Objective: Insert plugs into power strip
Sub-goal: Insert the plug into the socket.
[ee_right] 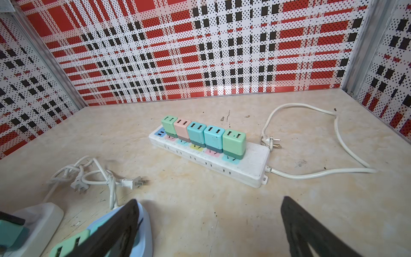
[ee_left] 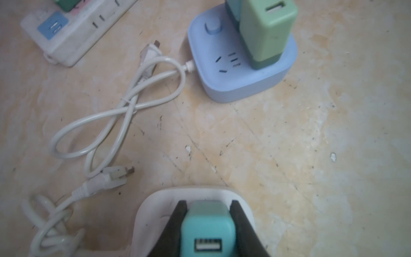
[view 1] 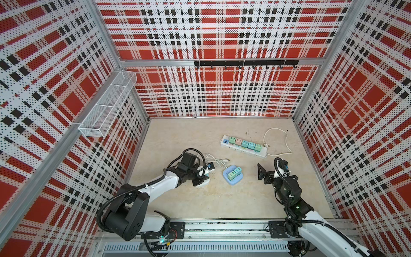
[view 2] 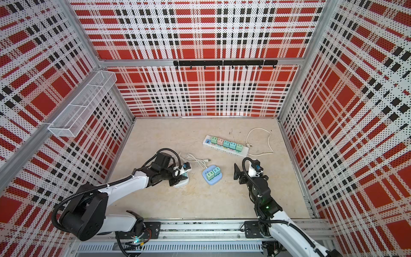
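Wall-edged tabletop (view 1: 222, 200), left gripper (ee_left: 208, 203) clamping teal plug (ee_left: 208, 224), right gripper (ee_right: 209, 199) spread wide

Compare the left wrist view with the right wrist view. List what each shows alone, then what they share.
Left wrist only: the left gripper closed on both sides of the teal plug; the round button and free socket on the blue square strip.
Right wrist only: the open right gripper, five plugs seated in the long strip, its cord, the plaid walls.
Shared: teal plug, white square strip, blue square strip, tangled white cords, long strip's blue USB end.
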Tool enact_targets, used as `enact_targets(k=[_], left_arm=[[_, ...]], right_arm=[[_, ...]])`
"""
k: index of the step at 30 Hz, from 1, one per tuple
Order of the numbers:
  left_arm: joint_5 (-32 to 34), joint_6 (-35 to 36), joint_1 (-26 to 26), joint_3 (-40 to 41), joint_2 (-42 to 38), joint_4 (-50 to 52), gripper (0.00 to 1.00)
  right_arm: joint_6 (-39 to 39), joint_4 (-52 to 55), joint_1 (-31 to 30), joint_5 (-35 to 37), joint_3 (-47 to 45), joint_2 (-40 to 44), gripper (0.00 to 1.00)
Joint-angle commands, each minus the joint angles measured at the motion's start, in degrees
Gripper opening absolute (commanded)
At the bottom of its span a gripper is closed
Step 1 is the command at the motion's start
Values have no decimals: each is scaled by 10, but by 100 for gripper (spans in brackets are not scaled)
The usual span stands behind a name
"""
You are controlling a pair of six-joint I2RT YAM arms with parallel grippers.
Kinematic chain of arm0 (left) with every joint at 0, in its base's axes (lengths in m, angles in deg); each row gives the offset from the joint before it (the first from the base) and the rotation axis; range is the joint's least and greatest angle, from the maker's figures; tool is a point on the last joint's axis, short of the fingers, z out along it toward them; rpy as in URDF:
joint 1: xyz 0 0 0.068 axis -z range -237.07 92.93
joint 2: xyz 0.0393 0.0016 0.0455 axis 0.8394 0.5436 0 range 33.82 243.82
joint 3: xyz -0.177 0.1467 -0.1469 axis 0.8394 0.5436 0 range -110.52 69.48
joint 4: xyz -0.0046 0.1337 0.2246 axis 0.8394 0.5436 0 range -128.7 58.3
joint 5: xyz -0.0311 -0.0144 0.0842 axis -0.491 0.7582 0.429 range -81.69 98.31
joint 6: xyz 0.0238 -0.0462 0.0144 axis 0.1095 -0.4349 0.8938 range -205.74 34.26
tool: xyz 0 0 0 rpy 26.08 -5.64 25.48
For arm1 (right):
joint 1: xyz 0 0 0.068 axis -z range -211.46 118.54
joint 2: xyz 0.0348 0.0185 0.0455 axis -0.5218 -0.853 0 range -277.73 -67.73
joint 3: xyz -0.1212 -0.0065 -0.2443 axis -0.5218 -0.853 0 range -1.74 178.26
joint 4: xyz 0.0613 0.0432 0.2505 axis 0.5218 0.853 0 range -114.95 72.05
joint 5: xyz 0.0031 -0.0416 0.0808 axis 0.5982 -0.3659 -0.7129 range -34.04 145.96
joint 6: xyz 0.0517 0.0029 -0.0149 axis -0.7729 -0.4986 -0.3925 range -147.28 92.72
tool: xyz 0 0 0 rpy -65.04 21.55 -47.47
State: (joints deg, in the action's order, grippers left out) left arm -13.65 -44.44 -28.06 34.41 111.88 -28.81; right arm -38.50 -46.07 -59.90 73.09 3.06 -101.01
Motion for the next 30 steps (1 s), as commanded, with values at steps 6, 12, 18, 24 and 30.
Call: enact_targets(k=[6, 12, 18, 24, 30], left_arm=[[73, -40, 6, -28, 65, 28, 0], [54, -49, -12, -62, 96, 77, 0], [30, -47, -10, -51, 72, 62, 5], [60, -66, -5, -26, 49, 22, 4], [75, -65, 12, -18, 44, 10, 27]], right_arm=[[-4, -11, 2, -4, -6, 8, 100], [-5, -11, 2, -2, -6, 7, 100], [-5, -11, 2, -2, -6, 6, 100], [-4, -12, 2, 0, -5, 4, 100], [-5, -12, 2, 5, -5, 5, 98]])
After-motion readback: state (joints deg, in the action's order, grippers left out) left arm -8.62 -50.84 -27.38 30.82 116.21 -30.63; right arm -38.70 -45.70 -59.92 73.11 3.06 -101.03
